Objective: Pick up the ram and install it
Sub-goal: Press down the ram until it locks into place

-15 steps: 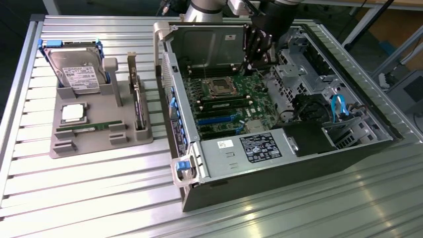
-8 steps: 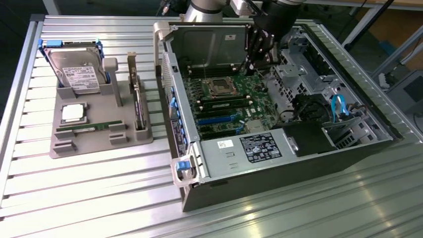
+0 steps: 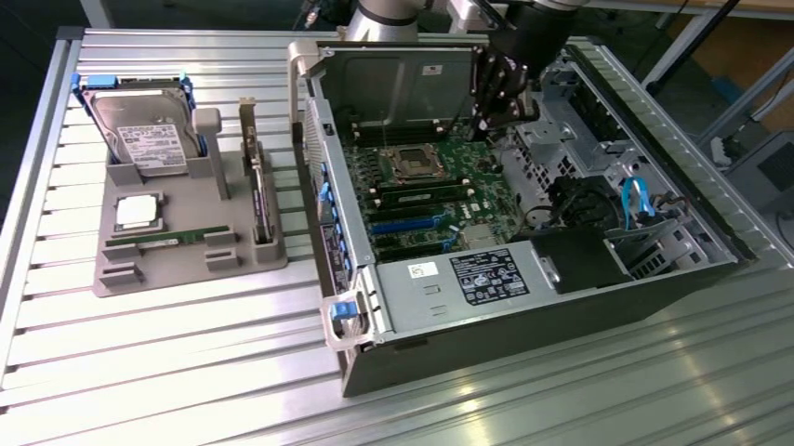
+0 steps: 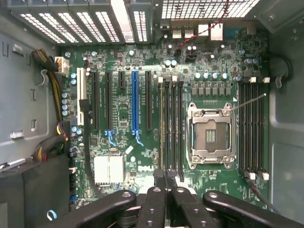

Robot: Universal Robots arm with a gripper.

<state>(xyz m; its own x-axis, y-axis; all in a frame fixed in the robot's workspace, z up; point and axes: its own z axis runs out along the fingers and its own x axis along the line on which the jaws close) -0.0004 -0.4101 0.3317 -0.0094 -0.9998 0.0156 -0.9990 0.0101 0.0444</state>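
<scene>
One ram (image 3: 162,240) lies in the tray (image 3: 186,271); pick-up not begun.
Gripper (image 4: 166,183) hangs over the motherboard (image 4: 124,142), jaws together; grasping calls for parting them first.

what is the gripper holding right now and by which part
Nothing that shows: the gripper is shut over the motherboard with nothing clamped in it, and the ram lies on the grey tray.
</scene>
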